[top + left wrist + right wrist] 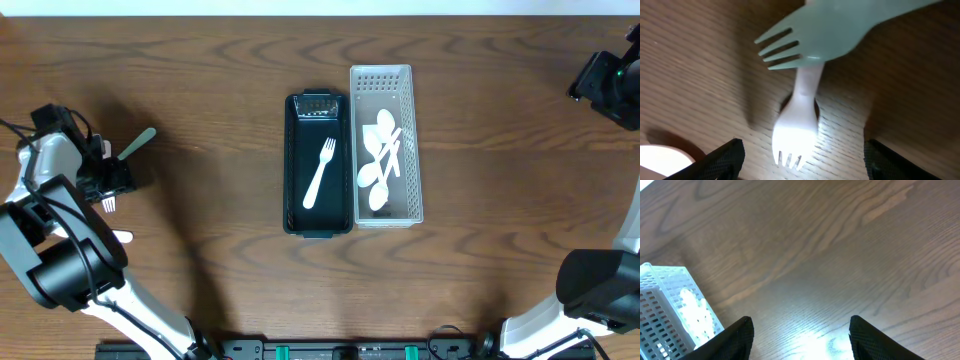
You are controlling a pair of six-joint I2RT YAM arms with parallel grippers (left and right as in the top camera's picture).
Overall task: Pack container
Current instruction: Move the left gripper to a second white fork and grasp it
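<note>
A black container point(293, 170) holds one white fork point(319, 172) at the table's middle. Beside it on the right, a white slotted container point(414, 150) holds several white spoons point(380, 160); its corner shows in the right wrist view point(665, 310). At the far left lie a pale green fork point(138, 143) and a white fork point(108, 203). In the left wrist view the green fork point(830, 32) lies across the white fork point(799, 125). My left gripper point(802, 165) is open, its fingers on either side of the white fork's tines. My right gripper point(800, 342) is open and empty over bare table.
A white utensil point(122, 237) lies near the left arm; a white rounded piece shows at the left wrist view's lower left point(662, 160). The right arm point(610, 85) is at the far right edge.
</note>
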